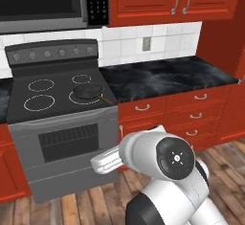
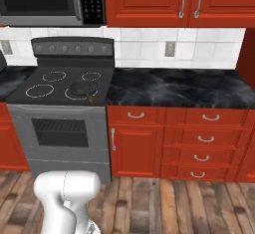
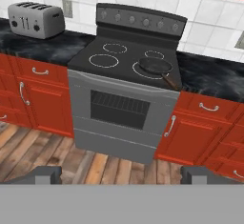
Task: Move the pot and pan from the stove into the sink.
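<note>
Black glass formed the stove [image 1: 52,97] top, marked with four white rings, and we used it as our landmark. We could read no brand or lettering on it, on the microwave [image 1: 45,4] above it, or on the toaster [image 3: 36,19]; the microwave's keypad was too small to make out. The pan [image 1: 88,91] sat on the stove's front right ring, with its long thin brown handle pointing toward the stove's front right corner and reaching over the edge by the dark marbled countertop [image 1: 162,78]. So its long axis ran diagonally, from the ring outward to the front and right. The toaster stood on the counter left of the stove in the hand view. The gripper [image 3: 121,174] hung well in front of the stove above the wooden floor [image 3: 57,156], its two dark tips set wide apart and holding nothing.
</note>
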Motion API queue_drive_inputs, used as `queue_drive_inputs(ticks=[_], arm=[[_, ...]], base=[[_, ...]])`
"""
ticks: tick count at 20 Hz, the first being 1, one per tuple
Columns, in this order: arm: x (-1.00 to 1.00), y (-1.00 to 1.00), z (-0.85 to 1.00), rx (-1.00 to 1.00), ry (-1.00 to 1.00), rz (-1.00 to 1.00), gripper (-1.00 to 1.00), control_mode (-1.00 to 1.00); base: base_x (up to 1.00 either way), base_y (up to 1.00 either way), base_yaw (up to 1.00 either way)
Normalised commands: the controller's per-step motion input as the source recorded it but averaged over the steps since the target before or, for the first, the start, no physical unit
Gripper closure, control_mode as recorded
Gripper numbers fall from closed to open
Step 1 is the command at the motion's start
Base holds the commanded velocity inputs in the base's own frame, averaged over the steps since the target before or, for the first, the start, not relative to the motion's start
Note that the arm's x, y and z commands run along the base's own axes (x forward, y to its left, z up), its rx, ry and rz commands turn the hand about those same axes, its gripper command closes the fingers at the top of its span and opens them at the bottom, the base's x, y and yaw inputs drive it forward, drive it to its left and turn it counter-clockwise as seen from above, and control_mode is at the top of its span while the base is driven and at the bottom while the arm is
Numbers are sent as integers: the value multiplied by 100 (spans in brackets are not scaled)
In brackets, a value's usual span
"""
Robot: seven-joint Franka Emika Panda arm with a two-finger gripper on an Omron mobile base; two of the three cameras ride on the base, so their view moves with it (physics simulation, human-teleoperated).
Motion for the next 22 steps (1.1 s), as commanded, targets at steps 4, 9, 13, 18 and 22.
queue_drive_inputs(ticks=[4, 9, 13, 18, 22], arm=[[0, 0, 0, 0, 0, 0, -100, 100], [0, 0, 0, 0, 0, 0, -100, 100], [0, 0, 0, 0, 0, 0, -100, 100], [0, 0, 0, 0, 0, 0, -100, 100], [0, 0, 0, 0, 0, 0, -100, 100]], base=[[0, -9, -2], [25, -11, 0], [61, -11, 0], [73, -7, 0], [75, -8, 0]])
